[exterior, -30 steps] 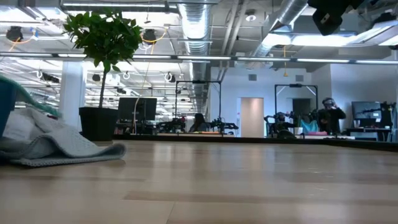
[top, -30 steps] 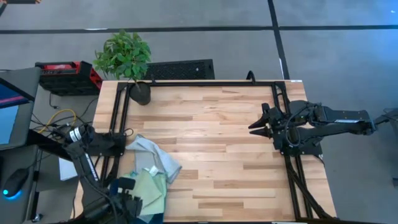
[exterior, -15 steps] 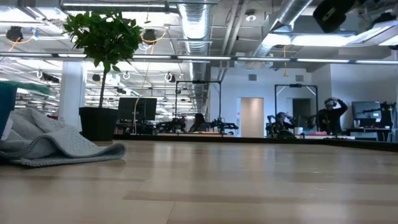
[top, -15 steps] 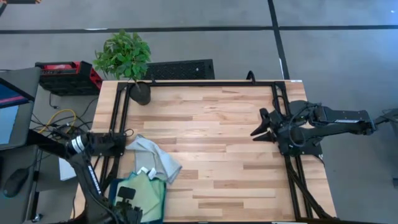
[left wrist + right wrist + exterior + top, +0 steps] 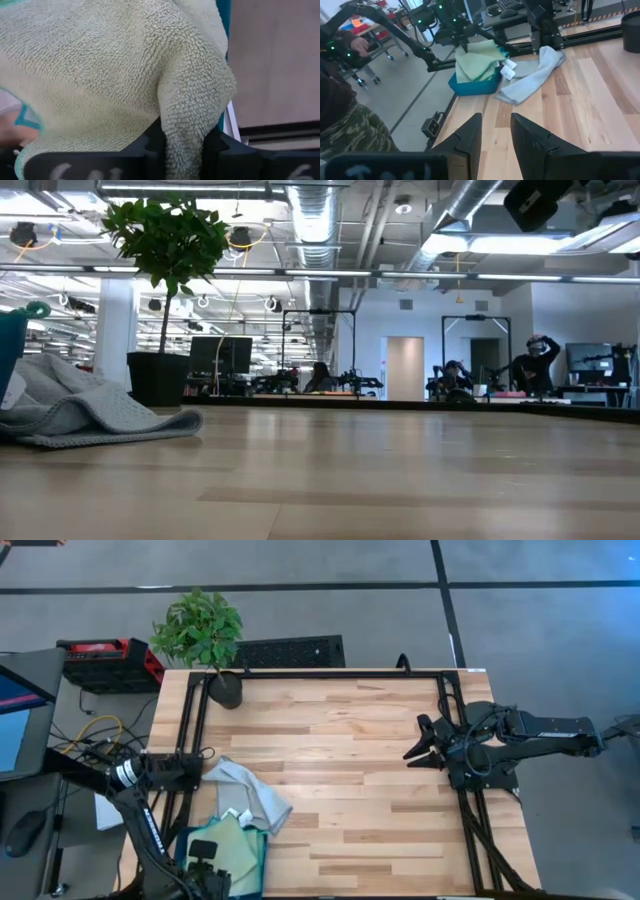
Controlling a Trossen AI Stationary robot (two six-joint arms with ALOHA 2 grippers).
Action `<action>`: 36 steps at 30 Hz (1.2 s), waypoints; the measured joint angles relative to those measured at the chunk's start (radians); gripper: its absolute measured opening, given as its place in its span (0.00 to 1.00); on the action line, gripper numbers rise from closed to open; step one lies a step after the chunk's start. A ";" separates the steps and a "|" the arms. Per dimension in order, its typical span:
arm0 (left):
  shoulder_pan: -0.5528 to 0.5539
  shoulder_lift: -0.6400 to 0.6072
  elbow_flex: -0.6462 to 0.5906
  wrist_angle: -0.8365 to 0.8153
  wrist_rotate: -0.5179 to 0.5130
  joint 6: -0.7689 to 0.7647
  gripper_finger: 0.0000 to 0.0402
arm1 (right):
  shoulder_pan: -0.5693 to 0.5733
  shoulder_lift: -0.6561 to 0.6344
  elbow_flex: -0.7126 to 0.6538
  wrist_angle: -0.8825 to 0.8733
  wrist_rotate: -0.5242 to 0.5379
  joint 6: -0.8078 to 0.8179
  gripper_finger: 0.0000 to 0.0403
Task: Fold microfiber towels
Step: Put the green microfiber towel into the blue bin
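- Left tool (image 5: 182,150) bites a fold of the light green towel (image 5: 115,75) at the near left corner of the surface, its two dark fingers (image 5: 150,150) pinched on the pile; seen from above, that tool (image 5: 205,858) sits over the teal bin (image 5: 255,870).
- Directly beneath and around the tool, the green towel (image 5: 238,845) fills the bin, which stands at the surface's front edge.
- Just beyond the tool, toward the plant, a pale grey towel (image 5: 245,790) lies crumpled on the wooden surface (image 5: 350,760) beside the bin; the low view shows it as a soft heap (image 5: 80,415). White tags (image 5: 508,70) lie where it meets the bin.
- Far across from the left tool, the right tool (image 5: 420,745) waits at the opposite side, its fingers (image 5: 470,137) parted with nothing between them.
- Step in hand, by the look of it: lowering the green towel back into the bin, with no folding begun. The next move likely calls for letting go of the cloth and leaving it in the bin.
- Compared with a second ago, the green towel has dropped back into the bin and the left arm has drawn lower; the grey towel and the right arm have barely shifted.
- A potted plant (image 5: 200,635) stands at the far corner from the tool.
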 joint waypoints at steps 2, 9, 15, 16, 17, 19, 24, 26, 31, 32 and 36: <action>0.000 0.000 0.000 0.000 -0.011 -0.031 0.18 | 0.000 0.000 0.000 0.000 0.000 0.000 0.32; 0.000 0.000 0.000 0.000 -0.015 -0.101 0.34 | 0.000 0.000 0.000 0.000 0.002 0.001 0.32; -0.006 0.000 0.001 -0.003 0.016 -0.226 0.39 | 0.000 0.000 0.000 -0.001 0.002 0.000 0.32; -0.010 0.000 0.003 -0.003 0.019 -0.238 0.39 | 0.000 0.000 0.000 -0.001 0.002 0.000 0.32; -0.017 0.000 0.007 -0.001 0.019 -0.253 0.39 | 0.000 0.000 0.000 -0.001 0.002 0.000 0.32; -0.029 -0.001 0.013 0.011 0.020 -0.290 0.39 | 0.000 0.000 0.000 -0.002 0.002 0.000 0.32; -0.066 -0.002 0.031 0.012 0.000 -0.341 0.39 | 0.000 0.000 0.000 -0.004 0.002 0.000 0.32; -0.080 -0.002 0.028 0.012 -0.046 -0.322 0.39 | 0.000 0.000 0.000 -0.005 0.002 0.000 0.32; -0.084 0.000 0.004 0.007 -0.124 -0.318 0.39 | -0.002 0.000 0.000 -0.005 0.002 -0.001 0.32; -0.083 0.000 0.003 -0.002 -0.108 -0.304 0.39 | -0.002 0.000 0.000 -0.005 0.002 -0.001 0.32; -0.074 0.001 0.003 -0.018 -0.040 -0.288 0.39 | -0.002 0.000 0.000 -0.005 0.002 -0.001 0.32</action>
